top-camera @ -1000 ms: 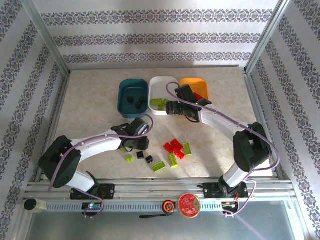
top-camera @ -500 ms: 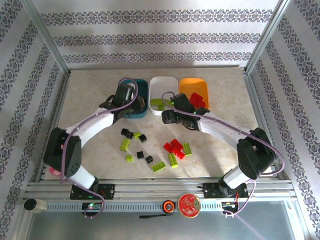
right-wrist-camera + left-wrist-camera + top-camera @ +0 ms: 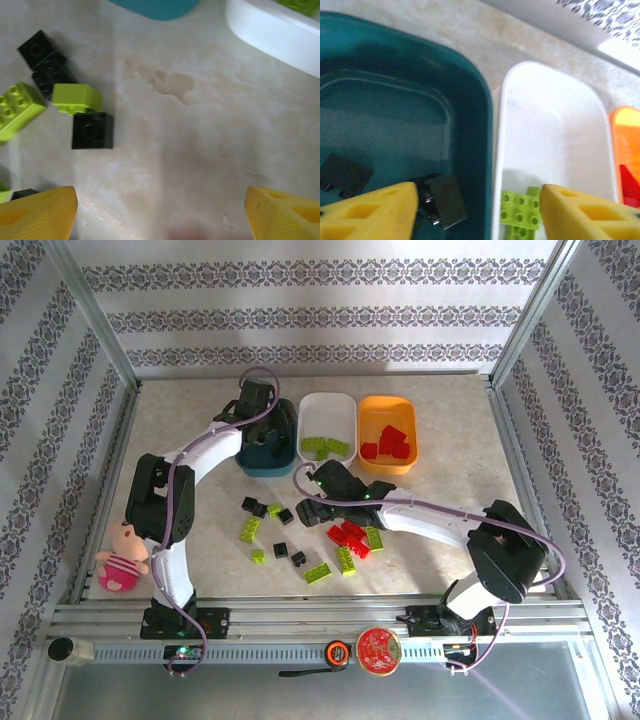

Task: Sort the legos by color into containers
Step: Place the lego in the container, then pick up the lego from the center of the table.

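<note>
Hovering over teal tray (image 3: 380, 100), left gripper (image 3: 479, 212) fingers now apart, black brick (image 3: 442, 200) probably just dropped in; right gripper (image 3: 160, 210), open, has swung back toward loose legos (image 3: 91, 131)

left end effector (image 3: 477, 209) reached teal tray (image 3: 395, 100), right end effector (image 3: 160, 212) withdrew

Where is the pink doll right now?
In the top view, the pink doll lies near the table's left edge, just left of the left arm's lower links.
</note>
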You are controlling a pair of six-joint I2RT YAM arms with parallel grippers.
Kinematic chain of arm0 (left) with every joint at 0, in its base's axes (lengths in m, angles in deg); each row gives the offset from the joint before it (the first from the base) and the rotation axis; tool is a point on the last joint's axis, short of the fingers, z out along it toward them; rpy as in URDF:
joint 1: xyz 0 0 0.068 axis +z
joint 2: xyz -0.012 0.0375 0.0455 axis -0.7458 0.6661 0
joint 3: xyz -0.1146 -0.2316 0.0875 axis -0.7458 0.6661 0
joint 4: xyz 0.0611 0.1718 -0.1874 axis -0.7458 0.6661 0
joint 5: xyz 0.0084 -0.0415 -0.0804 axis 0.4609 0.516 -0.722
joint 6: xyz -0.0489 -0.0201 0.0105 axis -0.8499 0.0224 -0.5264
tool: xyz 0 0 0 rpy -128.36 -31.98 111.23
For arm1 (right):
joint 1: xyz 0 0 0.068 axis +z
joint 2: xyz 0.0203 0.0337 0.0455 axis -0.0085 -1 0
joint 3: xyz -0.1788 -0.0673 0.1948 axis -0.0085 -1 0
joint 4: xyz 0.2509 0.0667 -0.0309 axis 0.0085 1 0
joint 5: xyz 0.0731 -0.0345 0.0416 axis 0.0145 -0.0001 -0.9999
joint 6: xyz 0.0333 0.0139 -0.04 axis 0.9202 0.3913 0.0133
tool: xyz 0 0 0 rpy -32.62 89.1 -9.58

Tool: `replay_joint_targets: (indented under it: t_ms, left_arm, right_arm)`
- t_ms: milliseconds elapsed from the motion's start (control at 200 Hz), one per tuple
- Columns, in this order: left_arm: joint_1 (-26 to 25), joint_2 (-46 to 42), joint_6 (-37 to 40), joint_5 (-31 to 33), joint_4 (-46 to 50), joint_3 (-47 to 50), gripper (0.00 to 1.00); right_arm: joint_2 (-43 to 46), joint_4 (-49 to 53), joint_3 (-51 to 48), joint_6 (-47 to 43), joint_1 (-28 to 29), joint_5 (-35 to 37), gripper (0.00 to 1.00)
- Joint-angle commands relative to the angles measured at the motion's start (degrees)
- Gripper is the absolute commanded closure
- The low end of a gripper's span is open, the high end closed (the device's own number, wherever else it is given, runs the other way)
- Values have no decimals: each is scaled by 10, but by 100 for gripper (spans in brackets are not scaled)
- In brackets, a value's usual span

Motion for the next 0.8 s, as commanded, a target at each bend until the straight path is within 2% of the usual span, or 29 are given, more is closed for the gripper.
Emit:
replay_joint_targets:
  t_ms: [0, 105, 310, 545, 795]
  left_arm:
    - [5, -61, -12, -12, -10, 21, 25]
    - [5, -135, -32, -15, -46, 98, 17]
    - [5, -311, -51, 31, -60, 265, 11]
    - [6, -514, -50, 110, 10, 414, 8]
    - [5, -652, -72, 127, 75, 510, 0]
  right_arm:
    - [-27, -23, 7, -14, 12, -18, 13]
    - [-49, -38, 16, -21, 17, -27, 13]
    - [-95, -49, 39, -40, 24, -52, 14]
    - [-156, -51, 74, -53, 32, -62, 18]
    - [-214, -35, 123, -62, 33, -55, 20]
